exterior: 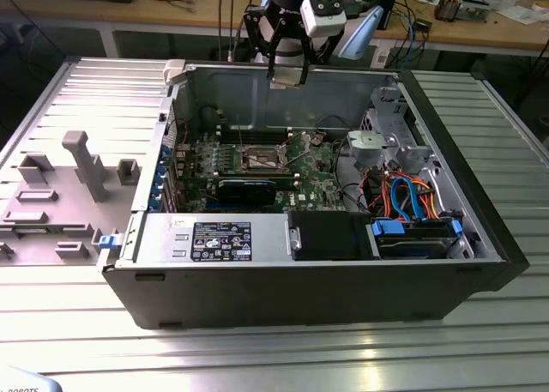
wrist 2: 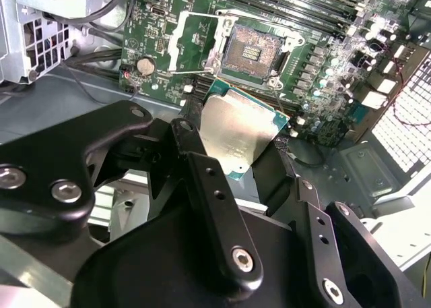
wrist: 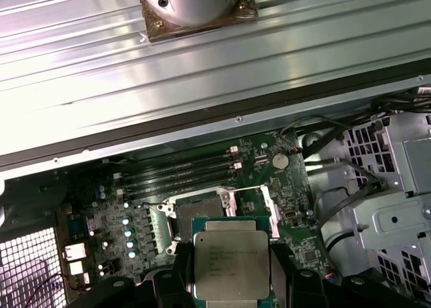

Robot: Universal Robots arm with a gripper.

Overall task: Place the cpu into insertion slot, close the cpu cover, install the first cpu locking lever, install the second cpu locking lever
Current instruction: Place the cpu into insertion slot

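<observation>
My gripper (exterior: 287, 76) hangs just inside the back wall of the open computer case (exterior: 480, 229). It is shut on the cpu (wrist 2: 236, 133), a flat square chip with a silver top, gripped by two opposite edges between the black fingers (wrist 2: 195, 160). The cpu (wrist: 231, 264) is level, in the air above the green board, apart from it. The insertion slot (wrist 2: 252, 52) lies bare with its dark centre exposed. The cpu cover (wrist 2: 195, 42) is swung open beside it. In the exterior view the insertion slot (exterior: 262, 159) sits mid-board, lower than the gripper and nearer the camera.
Long memory slots (wrist: 182, 173) run beside the socket. A black card with a green stripe (exterior: 247, 190) lies in front of it. A metal drive cage (exterior: 390, 139) and coloured cables (exterior: 412, 199) fill the exterior view's right. A grey fixture (exterior: 77, 165) stands outside the case.
</observation>
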